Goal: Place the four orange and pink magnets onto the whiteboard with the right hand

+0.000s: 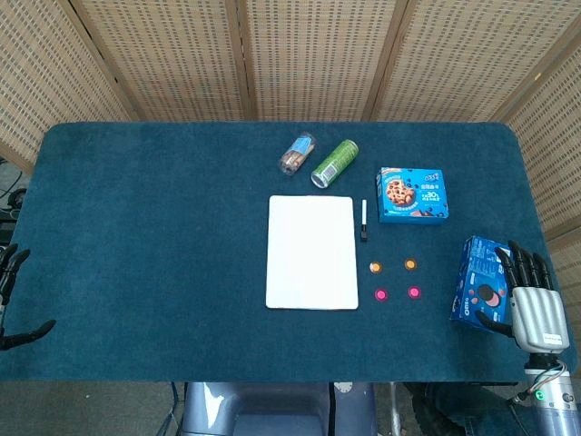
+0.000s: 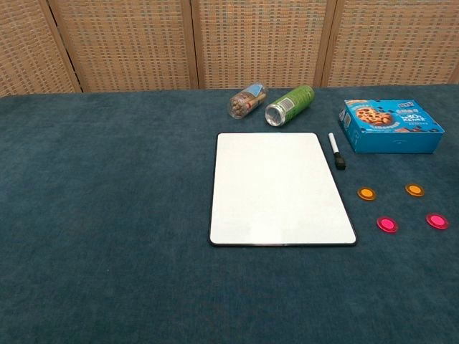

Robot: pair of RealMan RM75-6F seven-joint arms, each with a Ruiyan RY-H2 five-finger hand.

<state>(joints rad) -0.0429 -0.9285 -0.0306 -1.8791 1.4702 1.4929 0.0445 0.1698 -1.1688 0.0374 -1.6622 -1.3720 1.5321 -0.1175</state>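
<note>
Teal felt covers the surface (image 1: 163,227) in the head view. A whiteboard (image 1: 311,252) lies flat at its middle, bare, with a marker (image 1: 363,221) just off its right edge. Right of the board sit two orange magnets (image 1: 375,267) (image 1: 410,264) and, nearer the robot, two pink magnets (image 1: 381,294) (image 1: 414,292), all apart from the board. Behind lie a clear tube (image 1: 297,153), a green can (image 1: 335,163) and a cookie box (image 1: 412,195). The right robot hand (image 1: 526,295) hangs at the near right corner, fingers spread wide, empty, beside a blue snack pack (image 1: 477,282). The left robot hand (image 1: 13,291) shows only at the left edge, fingers apart, holding nothing.

The chest view shows the same whiteboard (image 2: 281,188), the orange magnets (image 2: 366,193) (image 2: 414,190) and pink magnets (image 2: 387,224) (image 2: 437,221) on the felt; neither robot hand appears.
</note>
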